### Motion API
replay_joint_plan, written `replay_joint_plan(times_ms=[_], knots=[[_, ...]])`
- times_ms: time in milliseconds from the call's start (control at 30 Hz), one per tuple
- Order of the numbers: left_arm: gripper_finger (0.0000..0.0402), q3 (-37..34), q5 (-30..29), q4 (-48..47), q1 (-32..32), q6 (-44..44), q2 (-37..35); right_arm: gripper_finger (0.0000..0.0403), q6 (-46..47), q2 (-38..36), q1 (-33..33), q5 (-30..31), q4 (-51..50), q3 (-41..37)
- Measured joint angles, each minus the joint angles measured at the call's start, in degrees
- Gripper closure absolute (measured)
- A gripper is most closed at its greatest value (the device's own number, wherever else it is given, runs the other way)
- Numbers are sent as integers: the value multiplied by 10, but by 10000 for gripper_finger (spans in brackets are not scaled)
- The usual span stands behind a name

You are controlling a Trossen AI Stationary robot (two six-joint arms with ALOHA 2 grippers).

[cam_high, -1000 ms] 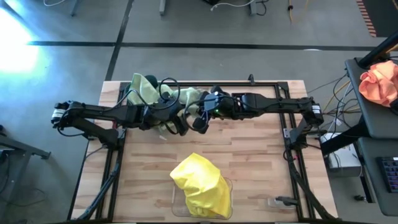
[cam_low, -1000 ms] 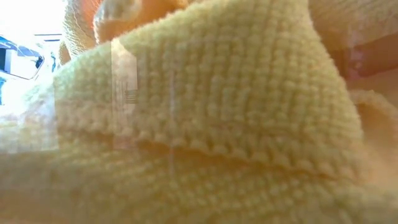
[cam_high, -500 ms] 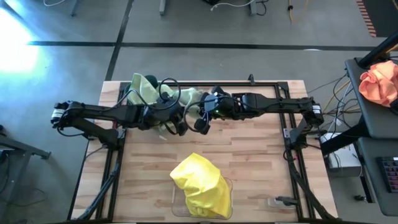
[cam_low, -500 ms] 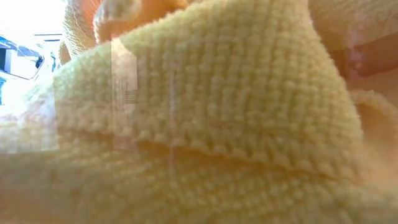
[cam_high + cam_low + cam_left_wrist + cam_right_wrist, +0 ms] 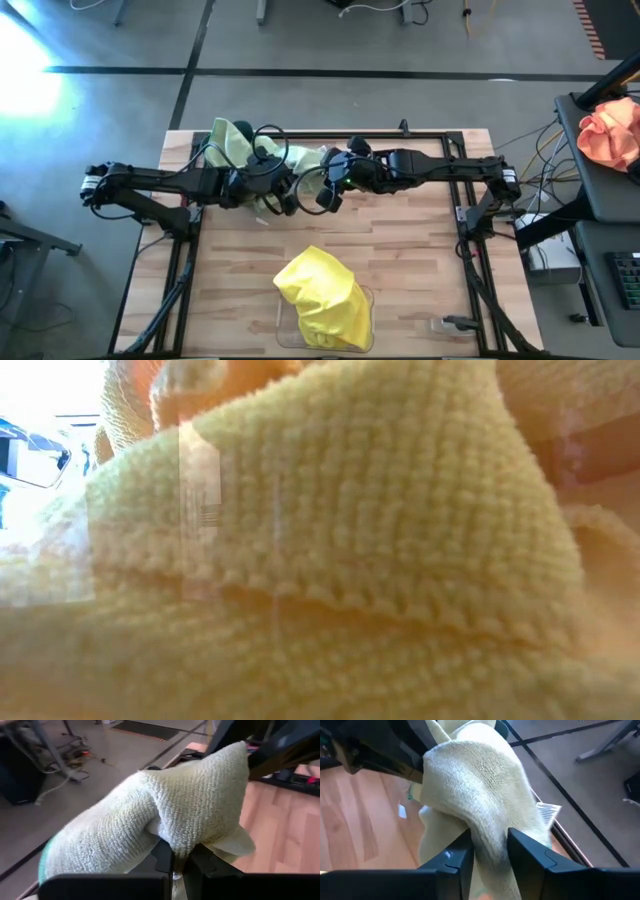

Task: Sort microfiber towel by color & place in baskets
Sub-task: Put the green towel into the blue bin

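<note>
A pale green microfiber towel (image 5: 305, 158) hangs in the air over the table's far middle, between my two grippers. My left gripper (image 5: 288, 203) comes from the left and is shut on it. My right gripper (image 5: 330, 197) comes from the right and stands open, with a fold of the same towel (image 5: 470, 785) between its fingers. More green towels (image 5: 230, 140) are heaped in the dark teal basket (image 5: 246, 130) at the far left. Yellow towels (image 5: 320, 295) fill the clear basket (image 5: 285, 325) near the front edge. They fill most of the low view (image 5: 320, 560). My left gripper (image 5: 178, 865) pinches a bunched fold of the green towel (image 5: 172, 842) between its two fingers, slanting down from the table's left. The cloth bulges up and forward from the fingers, clear of the table. My right gripper (image 5: 489, 852) has its open fingers (image 5: 462, 855) on either side of a draped fold (image 5: 487, 832), which lies against their inner sides.
Bare wooden table (image 5: 420, 260) lies between the arms and the clear basket and to the right. A black frame rail (image 5: 440, 135) runs along the far edge. An orange-pink cloth bundle (image 5: 610, 135) sits on a side stand off the table's right.
My left gripper has shut on the green towel. After that my right gripper has opened and tipped slightly. Both arms have kept their places, and the towel still hangs between them.
</note>
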Motion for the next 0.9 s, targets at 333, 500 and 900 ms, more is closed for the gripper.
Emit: replay_joint_plan(times_ms=[333,500,900], knots=[[400,0,-175,-161,8,-56,-41,267,32,-2,-18,86,-111,0],[399,0,-237,-269,14,-131,-100,266,71,-2,-23,83,-162,-8],[398,0,-289,-387,15,-168,-201,266,95,-2,-23,82,-164,-14]])
